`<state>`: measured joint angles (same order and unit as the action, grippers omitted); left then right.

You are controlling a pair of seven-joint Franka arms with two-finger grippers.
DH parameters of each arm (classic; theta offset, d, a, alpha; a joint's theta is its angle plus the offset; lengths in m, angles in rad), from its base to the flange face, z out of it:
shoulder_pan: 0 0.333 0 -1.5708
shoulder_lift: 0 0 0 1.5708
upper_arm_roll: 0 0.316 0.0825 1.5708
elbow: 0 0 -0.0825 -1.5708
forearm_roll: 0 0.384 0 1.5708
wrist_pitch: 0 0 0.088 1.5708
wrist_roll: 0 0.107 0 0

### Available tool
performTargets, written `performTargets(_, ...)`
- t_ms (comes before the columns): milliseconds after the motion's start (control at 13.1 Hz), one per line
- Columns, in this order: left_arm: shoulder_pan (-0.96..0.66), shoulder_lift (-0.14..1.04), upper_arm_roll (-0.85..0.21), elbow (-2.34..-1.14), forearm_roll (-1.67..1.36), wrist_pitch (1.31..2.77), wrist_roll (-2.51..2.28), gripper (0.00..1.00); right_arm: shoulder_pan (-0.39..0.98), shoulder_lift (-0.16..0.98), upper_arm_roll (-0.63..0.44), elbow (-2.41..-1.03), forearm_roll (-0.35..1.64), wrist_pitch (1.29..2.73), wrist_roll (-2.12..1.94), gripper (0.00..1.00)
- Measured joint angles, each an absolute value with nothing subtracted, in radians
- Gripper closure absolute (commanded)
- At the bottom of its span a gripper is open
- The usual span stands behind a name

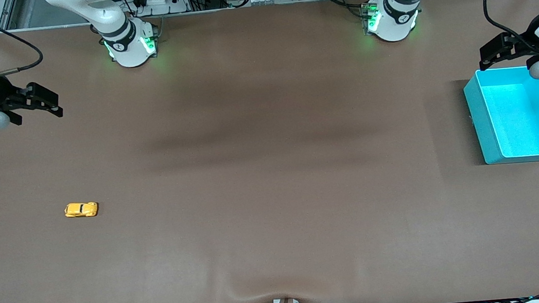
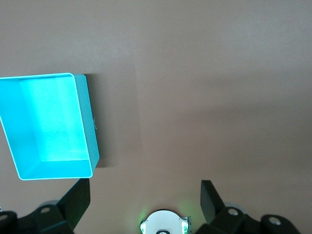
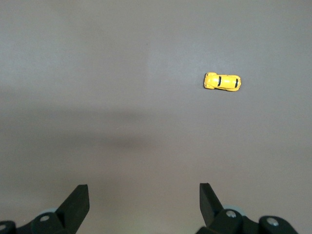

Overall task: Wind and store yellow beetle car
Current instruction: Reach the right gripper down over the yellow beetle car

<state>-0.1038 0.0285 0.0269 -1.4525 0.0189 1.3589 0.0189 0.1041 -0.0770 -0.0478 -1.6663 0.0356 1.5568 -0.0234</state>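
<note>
The yellow beetle car [image 1: 81, 210] sits untouched on the counter [image 1: 271, 171] toward the right arm's end. The right gripper [image 1: 43, 104] and the left gripper [image 1: 495, 56], beside the turquoise bin [image 1: 479, 123], hang with fingers spread, empty. Winding not begun; the right arm must descend over the car.

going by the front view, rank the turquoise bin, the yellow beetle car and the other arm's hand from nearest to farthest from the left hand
1. turquoise bin, just below the open left hand
2. yellow beetle car, toward the right arm's end
3. right hand, open, at the table's right-arm edge
</note>
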Motion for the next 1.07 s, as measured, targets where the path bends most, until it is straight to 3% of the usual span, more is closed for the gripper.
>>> performTargets(612,-0.103,0.029,0.028,-1.453,0.019,1.359,0.019,0.00,0.104,-0.039,-0.053,-1.639,0.005,1.555,-0.039,0.00)
performTargets(1071,-0.102,0.029,0.029,-1.453,0.019,1.359,0.017,0.00,0.104,-0.017,-0.080,-1.756,-0.042,1.661,-0.327,0.00)
